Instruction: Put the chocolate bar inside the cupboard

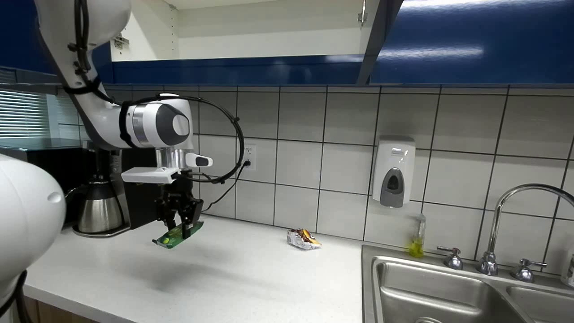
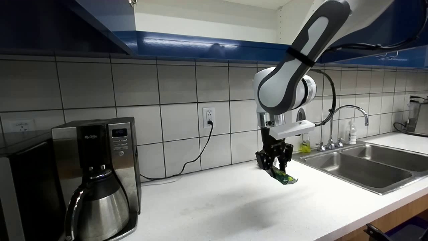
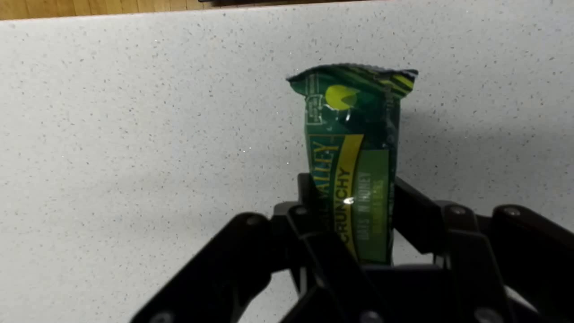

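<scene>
Above the surface [image 1: 251, 278], left of the sink [image 1: 368, 287], my hand [image 1: 179, 229] grips the granola bar [image 3: 352, 163], so I judge the pick-up done, leaving the lift into the open cupboard [image 1: 269, 38] and release.

A kitchen, plainly — a steel double sink [image 1: 368, 287] with an arched tap [image 1: 493, 226] is set into the white counter [image 1: 251, 273], a coffee maker [image 2: 97, 147] stands by the tiled wall [image 1: 298, 163], and a glossy blue cupboard [image 1: 237, 70] hangs overhead.
</scene>
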{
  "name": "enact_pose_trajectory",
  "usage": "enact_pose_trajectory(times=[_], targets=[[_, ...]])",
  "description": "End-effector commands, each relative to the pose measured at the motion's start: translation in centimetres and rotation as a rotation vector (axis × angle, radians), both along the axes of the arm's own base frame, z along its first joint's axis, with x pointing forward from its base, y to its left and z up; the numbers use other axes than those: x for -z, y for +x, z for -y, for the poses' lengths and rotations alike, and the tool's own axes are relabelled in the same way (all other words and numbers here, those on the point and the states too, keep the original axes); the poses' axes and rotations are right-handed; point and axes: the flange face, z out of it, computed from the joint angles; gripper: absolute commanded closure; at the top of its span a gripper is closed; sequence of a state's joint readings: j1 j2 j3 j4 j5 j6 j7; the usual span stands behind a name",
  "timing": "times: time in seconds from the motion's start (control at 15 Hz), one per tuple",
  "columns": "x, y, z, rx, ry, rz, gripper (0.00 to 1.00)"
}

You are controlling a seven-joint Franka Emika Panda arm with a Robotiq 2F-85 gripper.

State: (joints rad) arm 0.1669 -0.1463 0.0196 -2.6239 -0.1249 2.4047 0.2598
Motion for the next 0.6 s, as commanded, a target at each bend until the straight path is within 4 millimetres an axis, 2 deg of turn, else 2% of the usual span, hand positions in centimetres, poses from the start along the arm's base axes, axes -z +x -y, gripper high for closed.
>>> enact_pose_trajectory(times=[0.0, 0.53], targets=[[-2.7, -1.3, -0.1, -0.001, 0.02, 0.035, 0.82], [-8.4, -2.9, -0.6, 0.03, 0.012, 0.003, 0.82]])
